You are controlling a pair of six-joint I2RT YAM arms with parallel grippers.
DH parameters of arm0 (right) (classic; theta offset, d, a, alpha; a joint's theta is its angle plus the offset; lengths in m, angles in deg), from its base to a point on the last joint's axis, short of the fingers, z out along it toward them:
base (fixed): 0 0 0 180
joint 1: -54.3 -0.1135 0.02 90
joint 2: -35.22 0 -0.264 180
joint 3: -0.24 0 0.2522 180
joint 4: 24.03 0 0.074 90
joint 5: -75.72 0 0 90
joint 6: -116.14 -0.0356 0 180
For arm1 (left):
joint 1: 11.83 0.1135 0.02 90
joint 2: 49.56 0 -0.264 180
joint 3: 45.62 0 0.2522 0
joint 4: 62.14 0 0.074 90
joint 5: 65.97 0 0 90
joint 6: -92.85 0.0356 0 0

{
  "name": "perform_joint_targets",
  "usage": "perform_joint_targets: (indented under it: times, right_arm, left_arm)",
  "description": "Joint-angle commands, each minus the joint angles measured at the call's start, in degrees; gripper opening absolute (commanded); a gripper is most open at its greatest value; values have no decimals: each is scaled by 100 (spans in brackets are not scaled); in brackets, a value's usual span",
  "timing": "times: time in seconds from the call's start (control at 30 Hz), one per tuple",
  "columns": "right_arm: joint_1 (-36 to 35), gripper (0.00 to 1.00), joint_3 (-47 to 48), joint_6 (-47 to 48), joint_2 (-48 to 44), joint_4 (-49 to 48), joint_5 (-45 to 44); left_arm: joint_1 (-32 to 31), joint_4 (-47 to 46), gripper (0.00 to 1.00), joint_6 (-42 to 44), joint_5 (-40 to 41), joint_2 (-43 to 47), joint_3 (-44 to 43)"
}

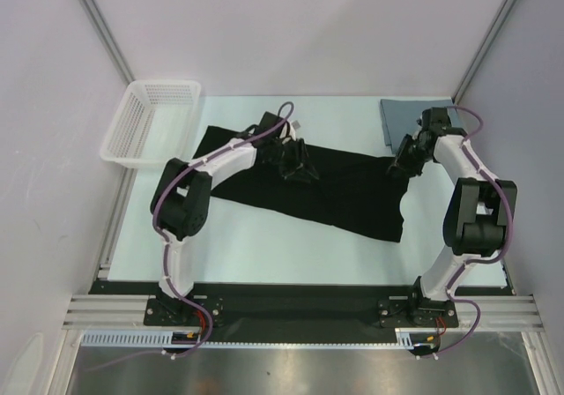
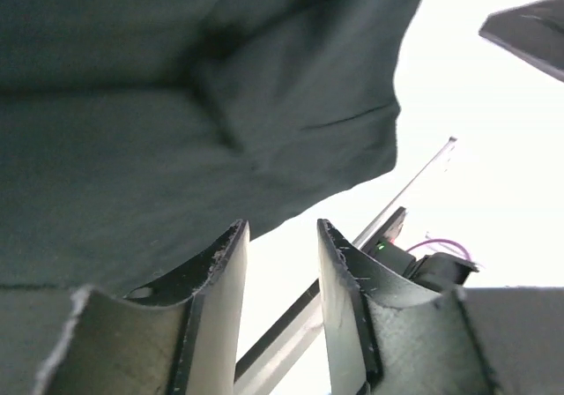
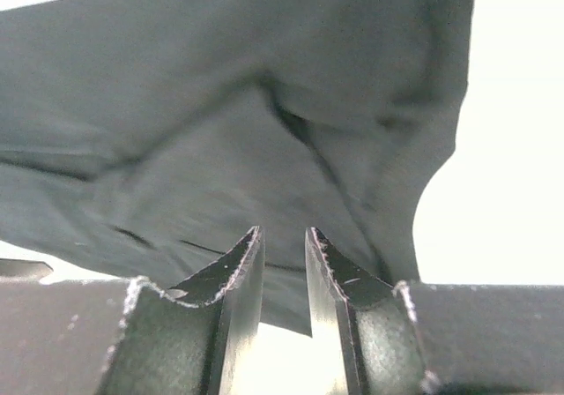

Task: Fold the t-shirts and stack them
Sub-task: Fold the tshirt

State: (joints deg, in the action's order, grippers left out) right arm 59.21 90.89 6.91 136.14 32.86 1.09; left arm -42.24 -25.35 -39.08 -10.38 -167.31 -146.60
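A large black t-shirt (image 1: 348, 192) lies spread in a long band across the middle of the table. My left gripper (image 1: 298, 164) rests low over its upper middle part, and my right gripper (image 1: 404, 163) over its upper right corner. In the left wrist view the jaws of the left gripper (image 2: 282, 229) stand apart with nothing between them, the black cloth (image 2: 176, 104) just beyond the tips. The right gripper (image 3: 284, 233) is also open by a narrow gap, with wrinkled black cloth (image 3: 229, 104) under and beyond it. A folded slate grey-blue t-shirt (image 1: 401, 117) lies at the back right.
A white mesh basket (image 1: 150, 122) stands at the back left corner of the table. The metal frame rail (image 1: 300, 311) with both arm bases runs along the near edge. Enclosure walls close in the back and both sides.
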Motion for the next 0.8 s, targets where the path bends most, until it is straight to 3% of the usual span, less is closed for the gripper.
perform_joint_targets:
  times: [0.0, 0.2, 0.47, 0.63, 0.77]
  right_arm:
    - [-227, 31, 179, -124, -197, -875, 342]
    - [-473, 15, 55, -889, 436, -1922, 1178]
    - [-412, 11, -489, -1523, 832, -2696, 1416]
    - [-271, 11, -754, -1418, 1033, -2802, 1187]
    - [-218, 12, -464, -1129, 1367, -2592, 968]
  left_arm:
    - [18, -183, 42, 380, -55, -8, -461]
    - [-79, -1150, 35, -183, -742, -783, -963]
    - [-123, -1687, 31, -421, -962, -1390, -814]
    - [-26, -1477, 30, -158, -708, -1680, -963]
    - [53, -742, 31, 228, -435, -1935, -1437]
